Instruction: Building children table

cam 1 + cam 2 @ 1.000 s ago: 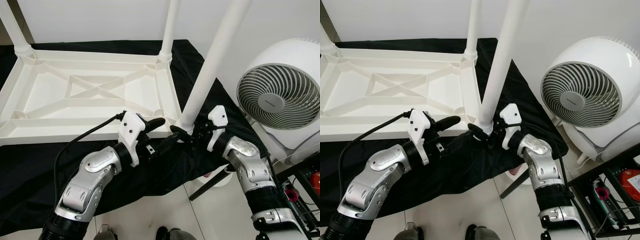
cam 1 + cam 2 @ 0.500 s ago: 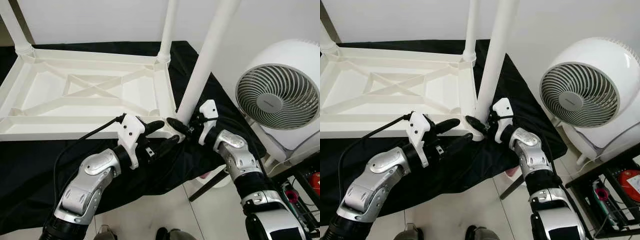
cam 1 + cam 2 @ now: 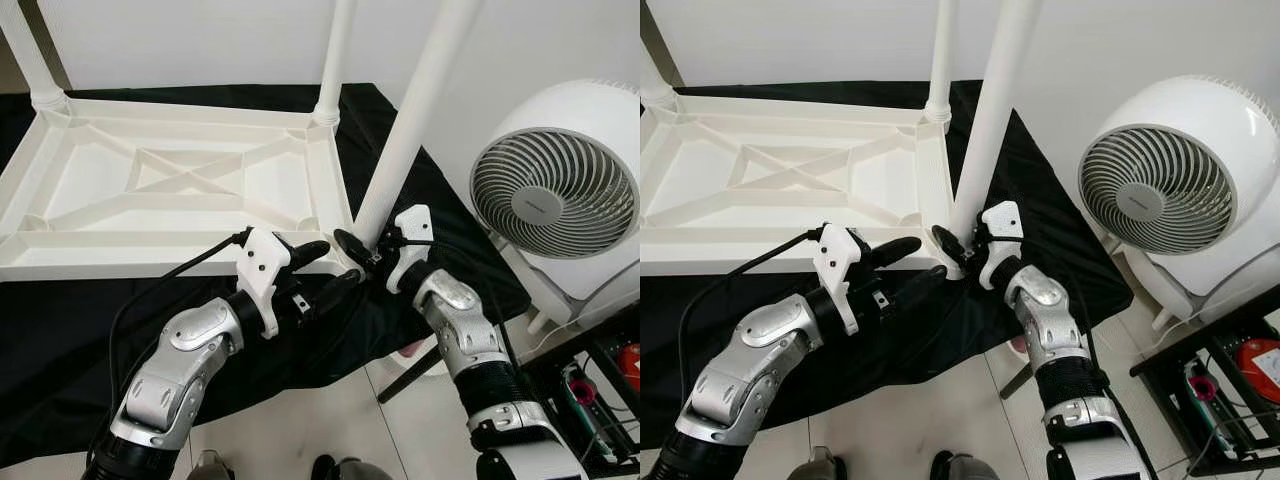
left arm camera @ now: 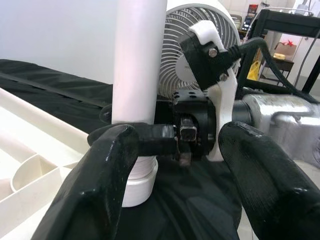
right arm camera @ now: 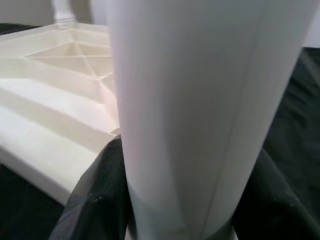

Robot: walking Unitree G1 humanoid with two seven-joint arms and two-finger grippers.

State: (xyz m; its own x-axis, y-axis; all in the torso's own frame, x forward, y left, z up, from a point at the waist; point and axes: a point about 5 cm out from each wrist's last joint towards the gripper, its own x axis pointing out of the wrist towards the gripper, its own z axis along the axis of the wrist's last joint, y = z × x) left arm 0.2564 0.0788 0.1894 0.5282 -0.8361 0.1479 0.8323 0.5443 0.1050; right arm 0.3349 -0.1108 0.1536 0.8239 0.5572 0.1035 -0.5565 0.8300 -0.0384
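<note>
An upturned white children's table (image 3: 170, 190) lies on a black cloth (image 3: 60, 340). The right gripper (image 3: 362, 252) is clamped around the base of a white table leg (image 3: 410, 120), standing at the table's near right corner; whether it is seated is unclear. The left gripper (image 3: 325, 270), fingers apart, hovers just beside it. A white fan (image 3: 555, 190) stands nearby.

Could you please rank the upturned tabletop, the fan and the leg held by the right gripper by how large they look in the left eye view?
1. upturned tabletop
2. fan
3. leg, held by the right gripper; it runs out of frame, so its rank is unsure.
</note>
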